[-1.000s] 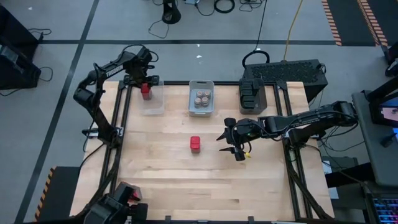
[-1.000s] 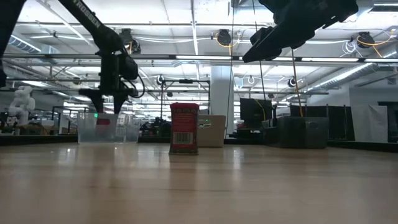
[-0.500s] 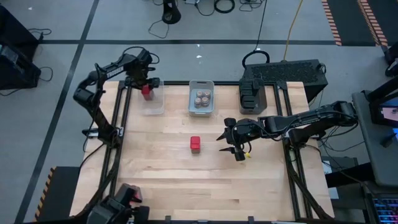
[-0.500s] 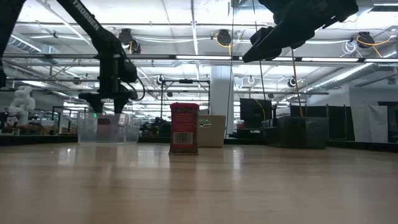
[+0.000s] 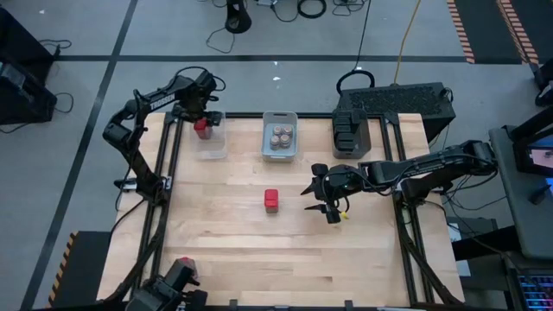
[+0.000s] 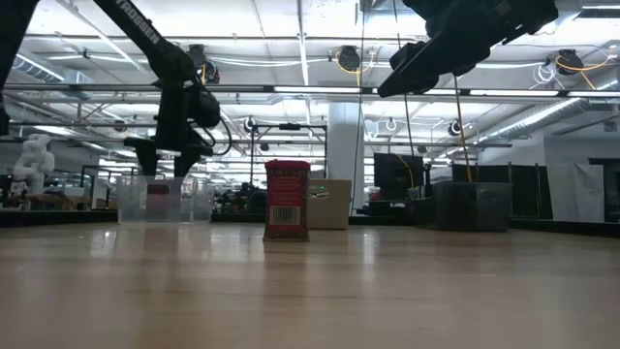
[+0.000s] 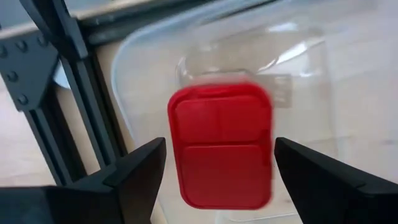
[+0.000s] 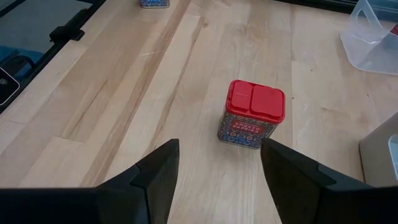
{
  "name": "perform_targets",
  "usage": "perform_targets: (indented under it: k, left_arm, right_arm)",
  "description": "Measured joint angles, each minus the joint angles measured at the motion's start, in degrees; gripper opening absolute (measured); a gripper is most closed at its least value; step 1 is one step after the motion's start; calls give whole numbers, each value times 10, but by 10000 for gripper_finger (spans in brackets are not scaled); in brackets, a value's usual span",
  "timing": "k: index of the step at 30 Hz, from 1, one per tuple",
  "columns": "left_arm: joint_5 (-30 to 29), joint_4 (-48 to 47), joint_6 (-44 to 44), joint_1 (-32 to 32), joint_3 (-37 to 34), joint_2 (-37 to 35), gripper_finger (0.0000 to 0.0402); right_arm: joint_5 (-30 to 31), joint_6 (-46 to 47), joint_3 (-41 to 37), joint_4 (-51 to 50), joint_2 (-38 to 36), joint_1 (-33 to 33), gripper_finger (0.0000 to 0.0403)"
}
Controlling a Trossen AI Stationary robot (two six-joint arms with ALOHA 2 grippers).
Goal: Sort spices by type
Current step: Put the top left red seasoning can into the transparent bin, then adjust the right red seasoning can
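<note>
A red-lidded spice tin (image 7: 221, 146) stands inside the clear bin (image 5: 212, 138) at the table's far left. My left gripper (image 7: 217, 155) hovers over it, open, one finger on either side of the tin with a small gap each side; it also shows in the high view (image 5: 204, 121). A second red-lidded tin (image 5: 271, 200) stands upright on the table's middle and shows in the right wrist view (image 8: 252, 115). My right gripper (image 5: 318, 204) hangs open and empty above the table, to the right of that tin. Round brown-topped jars (image 5: 280, 136) sit in the grey bin.
Three bins stand in a row along the far edge: the clear bin, the grey bin (image 5: 268, 149) in the middle and a dark bin (image 5: 350, 131) at the right. Bare wooden table (image 5: 259, 250) lies toward the near edge.
My left arm's wrist has turned a little above the clear bin. The red tin in the bin and the tin on the table's middle stay where they were.
</note>
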Motion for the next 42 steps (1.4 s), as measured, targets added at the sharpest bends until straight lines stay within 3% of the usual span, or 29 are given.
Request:
perform_targets:
  k: [10, 15, 28, 34, 39, 42]
  left_arm:
    - [0, -4, 6, -5, 39, -80, 307]
    - [66, -16, 42, -34, 40, -148, 307]
    - [105, -52, 19, -321, 22, -283, 307]
    - [97, -42, 28, -456, 21, -274, 306]
    - [74, 7, -54, -513, 21, -241, 306]
    - [78, 31, -40, -539, 21, -217, 306]
  right_arm:
    - [0, 0, 0, 0, 0, 0, 210]
    - [0, 0, 0, 1, 0, 0, 210]
    - [0, 0, 0, 24, 0, 0, 210]
    - [0, 2, 0, 26, 0, 0, 210]
    - [0, 2, 0, 26, 0, 0, 210]
    - [0, 3, 0, 26, 0, 0, 210]
